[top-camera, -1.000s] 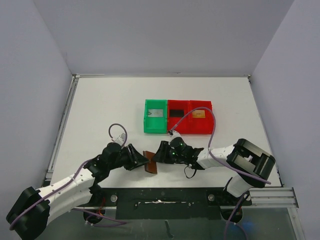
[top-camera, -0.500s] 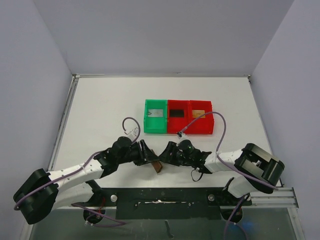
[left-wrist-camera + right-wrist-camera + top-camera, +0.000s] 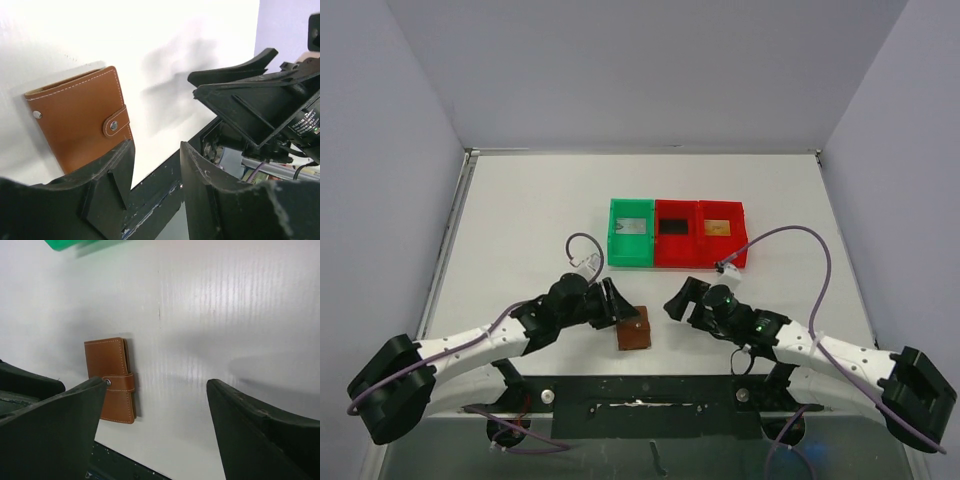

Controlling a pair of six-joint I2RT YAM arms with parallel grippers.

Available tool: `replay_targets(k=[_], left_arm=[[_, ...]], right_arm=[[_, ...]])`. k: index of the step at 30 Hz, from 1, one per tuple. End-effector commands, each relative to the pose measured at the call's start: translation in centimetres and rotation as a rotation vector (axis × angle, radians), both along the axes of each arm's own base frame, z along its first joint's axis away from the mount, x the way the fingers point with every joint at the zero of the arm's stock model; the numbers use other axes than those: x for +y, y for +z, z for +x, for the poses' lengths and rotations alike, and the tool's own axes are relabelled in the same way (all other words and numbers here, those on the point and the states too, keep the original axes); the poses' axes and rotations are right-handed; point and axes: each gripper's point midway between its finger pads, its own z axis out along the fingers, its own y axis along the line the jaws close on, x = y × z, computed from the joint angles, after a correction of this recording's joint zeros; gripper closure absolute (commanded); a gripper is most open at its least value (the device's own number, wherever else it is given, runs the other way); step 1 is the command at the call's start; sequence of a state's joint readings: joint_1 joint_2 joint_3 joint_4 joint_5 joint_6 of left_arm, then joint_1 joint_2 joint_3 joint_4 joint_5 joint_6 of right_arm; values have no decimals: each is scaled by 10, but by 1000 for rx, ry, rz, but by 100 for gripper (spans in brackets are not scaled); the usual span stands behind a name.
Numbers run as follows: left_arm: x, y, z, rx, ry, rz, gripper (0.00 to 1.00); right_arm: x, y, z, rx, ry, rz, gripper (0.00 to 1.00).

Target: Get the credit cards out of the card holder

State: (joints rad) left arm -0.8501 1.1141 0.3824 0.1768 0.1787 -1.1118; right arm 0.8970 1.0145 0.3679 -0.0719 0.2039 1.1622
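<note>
The card holder [image 3: 635,329] is a brown leather wallet lying flat and closed near the table's front edge, its tab snapped shut. It also shows in the left wrist view [image 3: 77,125] and the right wrist view [image 3: 110,377]. My left gripper [image 3: 617,304] is open and empty just left of the wallet [image 3: 157,147]. My right gripper [image 3: 677,299] is open and empty to the wallet's right [image 3: 156,385]. The pale grey card [image 3: 633,227] lies in the green tray, the black card [image 3: 673,227] in the middle red tray, and the golden-orange card [image 3: 718,229] in the right red tray.
A green tray [image 3: 631,247] and two red trays [image 3: 676,250] [image 3: 723,252] stand side by side behind the grippers. A black rail [image 3: 650,392] runs along the near edge. The left arm's purple cable [image 3: 582,243] loops above the left wrist.
The wallet was held on edge between the two grippers; it now lies flat and closed on the table. Both grippers have let go, and the right arm has drawn back to the right.
</note>
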Motion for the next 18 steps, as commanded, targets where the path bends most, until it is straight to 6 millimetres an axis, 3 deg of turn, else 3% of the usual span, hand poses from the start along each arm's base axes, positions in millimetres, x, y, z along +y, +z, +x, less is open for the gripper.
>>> replay_targets(k=[1, 3, 6, 10, 12, 15, 18], left_arm=[[5, 33, 14, -122, 54, -28, 58], [13, 33, 15, -131, 78, -4, 55], [28, 29, 17, -139, 132, 43, 49], [47, 26, 22, -147, 213, 95, 41], [56, 24, 24, -154, 246, 126, 37], [72, 22, 25, -162, 291, 171, 22], [87, 18, 25, -168, 346, 202, 20]], right_arm=[[-33, 21, 11, -121, -58, -111, 11], [-33, 33, 15, -162, -52, -100, 1], [-38, 49, 25, -205, -141, -57, 2], [-18, 64, 23, -303, -22, 26, 2], [-7, 67, 20, -320, 33, 74, 2], [-1, 59, 19, -252, 28, 78, 2], [7, 50, 19, -198, 45, 41, 2]])
